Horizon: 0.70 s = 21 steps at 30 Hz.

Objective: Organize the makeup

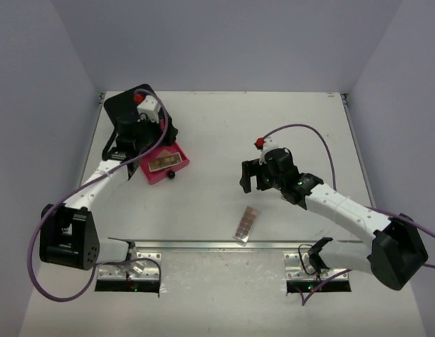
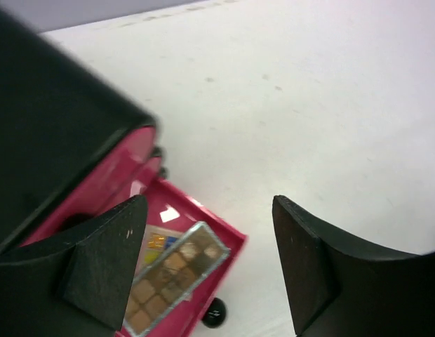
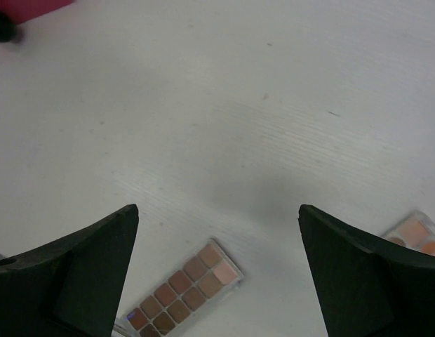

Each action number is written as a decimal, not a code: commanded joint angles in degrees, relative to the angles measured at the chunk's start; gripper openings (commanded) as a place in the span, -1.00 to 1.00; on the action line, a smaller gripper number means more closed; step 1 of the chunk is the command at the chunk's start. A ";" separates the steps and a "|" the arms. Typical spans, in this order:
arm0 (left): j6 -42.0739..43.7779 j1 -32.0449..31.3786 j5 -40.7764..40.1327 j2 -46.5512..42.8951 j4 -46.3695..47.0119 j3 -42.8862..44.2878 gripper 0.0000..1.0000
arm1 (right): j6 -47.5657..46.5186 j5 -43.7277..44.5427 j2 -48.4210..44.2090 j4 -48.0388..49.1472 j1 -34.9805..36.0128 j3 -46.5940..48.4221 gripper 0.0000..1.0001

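A long brownish palette (image 2: 172, 277) lies in the open pink drawer (image 2: 224, 235) on top of a multicolour palette (image 2: 158, 242). My left gripper (image 2: 207, 203) is open and empty just above the drawer; in the top view it (image 1: 142, 151) hangs over the drawer (image 1: 177, 156). A second long brownish palette (image 1: 247, 225) lies on the table at centre front. My right gripper (image 1: 251, 184) is open and empty, above and behind it. In the right wrist view this palette (image 3: 182, 295) lies between my open fingers, below them. A peach-toned palette (image 3: 414, 235) shows at the right edge.
The large black box (image 1: 130, 112) stands at the back left, its pink drawer pulled out with a black knob (image 1: 172, 175) facing the table's middle. Grey walls enclose the table on three sides. A metal rail (image 1: 224, 246) runs along the front.
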 commanded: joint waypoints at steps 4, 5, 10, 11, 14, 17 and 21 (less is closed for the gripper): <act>10.55 -17.43 -7.40 -0.76 -17.70 6.34 0.45 | 9.66 7.21 0.42 -16.33 -14.50 2.57 0.98; 11.13 -20.04 -8.83 -0.46 -18.54 6.67 0.46 | 10.18 6.85 0.16 -16.30 -15.67 2.15 0.98; 12.96 -31.10 -13.44 2.05 -24.07 11.66 0.59 | 12.54 5.57 1.79 -16.52 -22.07 1.34 0.98; 13.29 -34.07 -14.65 2.48 -24.50 12.78 0.62 | 13.12 5.50 2.29 -17.03 -22.92 1.75 0.98; 13.63 -39.57 -15.32 4.78 -25.70 13.46 0.99 | 15.59 6.70 3.49 -19.33 -25.90 2.52 0.98; 9.02 -44.86 -11.80 8.49 -26.30 12.93 1.00 | 17.96 7.88 1.80 -19.36 -27.91 1.37 0.98; -3.77 -47.37 -6.12 14.08 -23.74 11.60 1.00 | 18.75 9.94 -1.25 -19.36 -28.81 0.18 0.98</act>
